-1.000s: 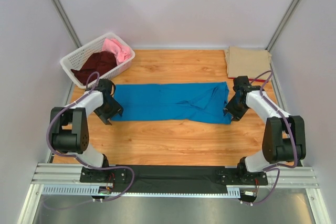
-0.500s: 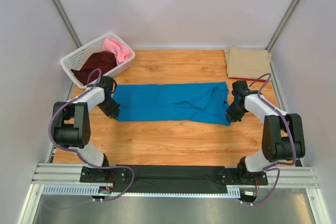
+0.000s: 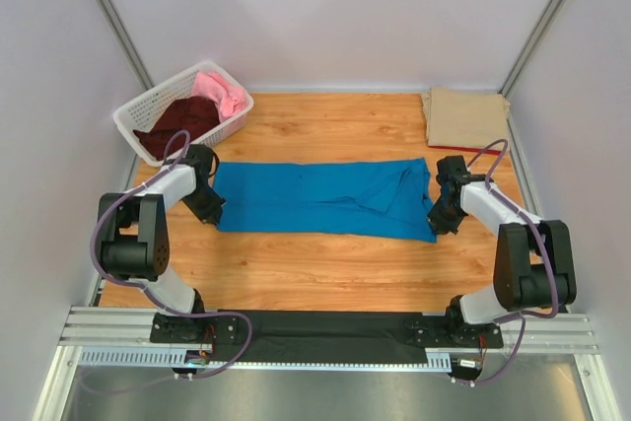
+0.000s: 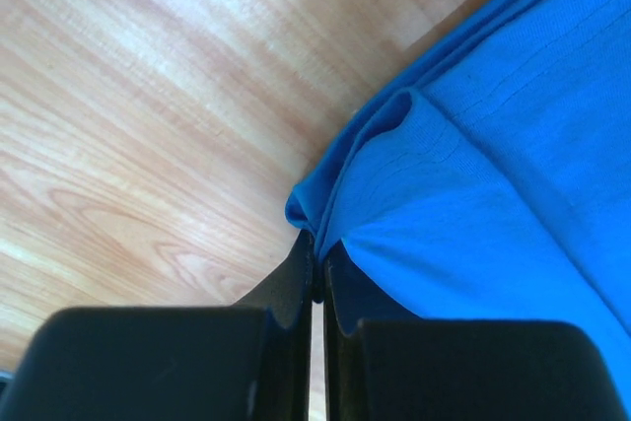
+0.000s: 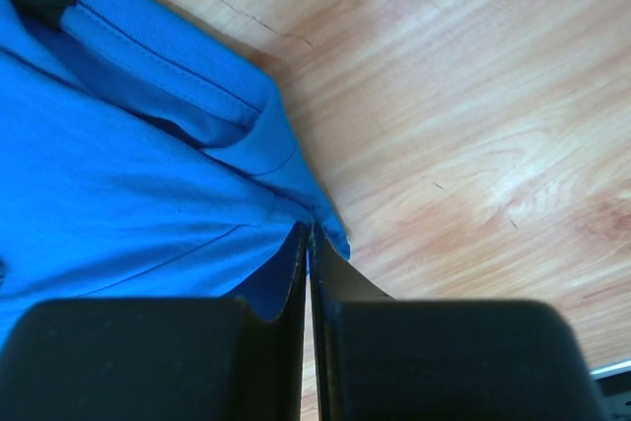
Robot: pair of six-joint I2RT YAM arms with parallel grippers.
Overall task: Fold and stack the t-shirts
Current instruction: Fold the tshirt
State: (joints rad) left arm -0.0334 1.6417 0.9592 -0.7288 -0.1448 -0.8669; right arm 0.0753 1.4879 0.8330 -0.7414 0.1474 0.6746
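Note:
The bright blue t-shirt (image 3: 315, 199) lies flat as a long band across the middle of the wooden table. My left gripper (image 3: 211, 212) is shut on its near left corner; the left wrist view shows that gripper (image 4: 317, 251) pinching a bunched fold of the blue t-shirt (image 4: 493, 175). At the other end, my right gripper (image 3: 435, 223) is shut on the near right corner by the collar. In the right wrist view the right gripper (image 5: 311, 236) nips the edge of the blue t-shirt (image 5: 128, 175). A tan t-shirt (image 3: 465, 117) lies folded at the back right, with a red t-shirt edge (image 3: 449, 148) under it.
A white lattice basket (image 3: 136, 115) stands at the back left, holding a dark maroon t-shirt (image 3: 177, 123) and a pink t-shirt (image 3: 223, 93). Grey walls close in the table on three sides. Bare wood (image 3: 325, 273) stretches between the blue shirt and the arm bases.
Both grippers have gone from open to shut on the blue shirt's near corners. The right one has shifted slightly toward the front, and the cloth's near edge now lies straighter.

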